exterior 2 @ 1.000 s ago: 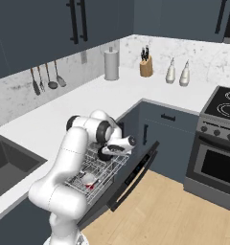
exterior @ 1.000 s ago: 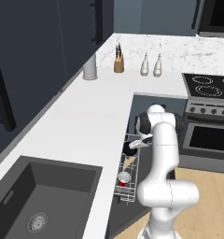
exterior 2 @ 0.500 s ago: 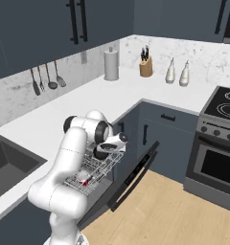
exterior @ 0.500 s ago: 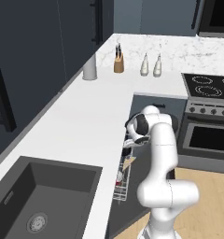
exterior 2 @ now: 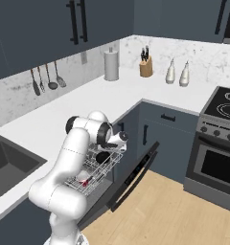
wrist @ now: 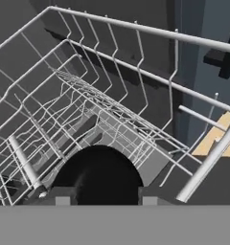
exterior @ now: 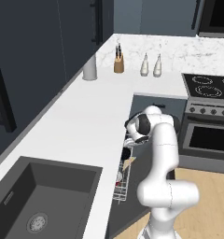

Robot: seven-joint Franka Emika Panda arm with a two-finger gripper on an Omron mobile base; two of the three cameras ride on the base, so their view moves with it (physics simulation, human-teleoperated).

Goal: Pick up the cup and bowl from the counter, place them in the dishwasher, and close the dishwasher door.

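Observation:
The dishwasher door hangs open under the white counter, with the white wire rack pulled out. The black bowl lies in the rack's far end; in the hand view the bowl sits on the wires. My gripper is just above it, open, with a finger tip on either side of the bowl. From the base views the gripper reaches down into the rack. The red cup lies at the rack's near end.
The steel oven stands to the right of the open door, with wooden floor between. A dark sink is sunk in the near counter. A grey canister, knife block and two bottles stand at the back.
The hand has moved inward, and the bowl has gone down into the rack. The jaws, shut on the bowl before, have parted, and the bowl rests on the wires.

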